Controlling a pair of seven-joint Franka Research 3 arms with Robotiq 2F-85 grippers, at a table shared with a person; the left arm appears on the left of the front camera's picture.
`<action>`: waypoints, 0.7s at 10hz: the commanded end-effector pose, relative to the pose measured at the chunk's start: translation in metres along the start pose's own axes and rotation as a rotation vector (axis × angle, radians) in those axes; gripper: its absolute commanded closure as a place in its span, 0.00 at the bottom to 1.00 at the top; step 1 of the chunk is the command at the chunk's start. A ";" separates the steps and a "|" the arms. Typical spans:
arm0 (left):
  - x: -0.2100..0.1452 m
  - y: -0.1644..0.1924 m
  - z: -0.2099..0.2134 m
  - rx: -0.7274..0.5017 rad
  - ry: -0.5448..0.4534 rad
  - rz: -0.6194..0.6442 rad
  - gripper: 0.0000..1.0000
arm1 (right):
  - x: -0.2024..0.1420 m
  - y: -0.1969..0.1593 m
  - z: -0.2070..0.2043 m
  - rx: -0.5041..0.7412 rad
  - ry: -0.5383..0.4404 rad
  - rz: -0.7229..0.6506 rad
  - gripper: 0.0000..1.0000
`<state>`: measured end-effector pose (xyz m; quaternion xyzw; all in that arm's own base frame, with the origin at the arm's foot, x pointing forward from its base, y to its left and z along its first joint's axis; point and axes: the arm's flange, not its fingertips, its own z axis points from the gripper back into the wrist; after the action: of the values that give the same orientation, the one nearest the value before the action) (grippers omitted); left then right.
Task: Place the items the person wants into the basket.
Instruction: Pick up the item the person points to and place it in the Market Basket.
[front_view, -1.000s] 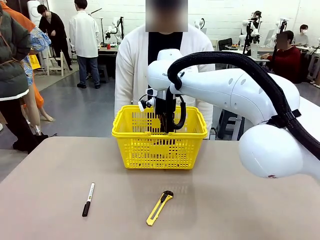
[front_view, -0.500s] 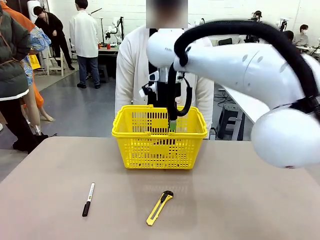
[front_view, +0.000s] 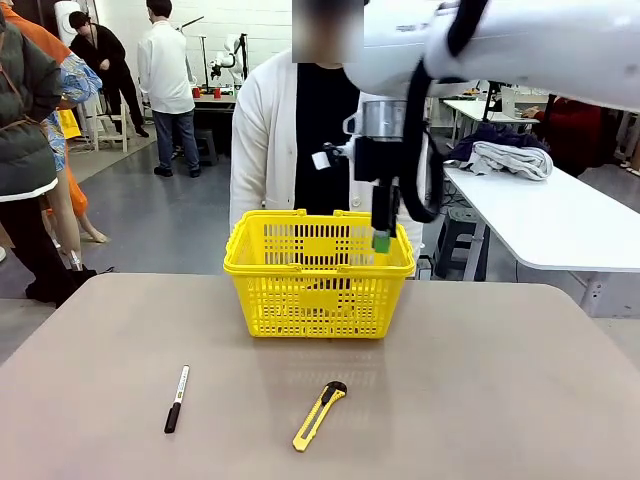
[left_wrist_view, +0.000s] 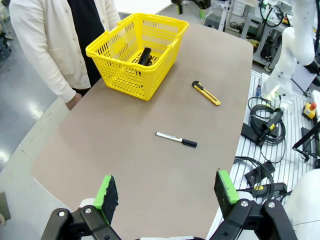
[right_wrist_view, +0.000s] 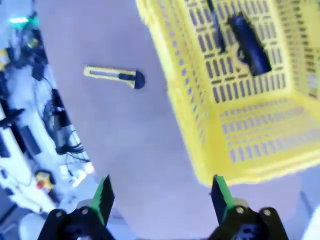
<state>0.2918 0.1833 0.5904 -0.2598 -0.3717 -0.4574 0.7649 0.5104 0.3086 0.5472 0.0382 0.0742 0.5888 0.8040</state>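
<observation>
— Where is the right tool (front_view: 381, 240) sitting?
— It is hanging above the basket (front_view: 318, 300) at the table's (front_view: 500, 400) far edge, fingers spread, gripping nothing. The left tool (left_wrist_view: 167, 192) is likewise spread and empty.
— And the items?
— The stapler (right_wrist_view: 248, 45) and pen (right_wrist_view: 216, 25) are lying inside the basket. The marker (front_view: 176, 398) and utility knife (front_view: 319, 415) are resting near the table's near edge.

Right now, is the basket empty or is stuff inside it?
Not empty. The basket holds a black stapler and a thin black pen on its floor.
</observation>
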 end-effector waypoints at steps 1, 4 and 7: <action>0.000 -0.001 0.001 -0.001 -0.013 -0.007 0.00 | -0.086 0.067 -0.073 -0.025 -0.038 -0.102 0.00; 0.000 -0.001 0.001 -0.001 -0.013 -0.007 0.00 | -0.130 0.069 -0.087 -0.024 -0.106 -0.147 0.00; 0.000 -0.001 0.001 -0.001 -0.013 -0.007 0.00 | -0.141 0.053 -0.093 -0.064 -0.140 -0.181 0.00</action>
<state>0.2917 0.1834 0.5904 -0.2598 -0.3717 -0.4574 0.7649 0.3978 0.1840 0.4775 0.0418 0.0213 0.5049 0.8619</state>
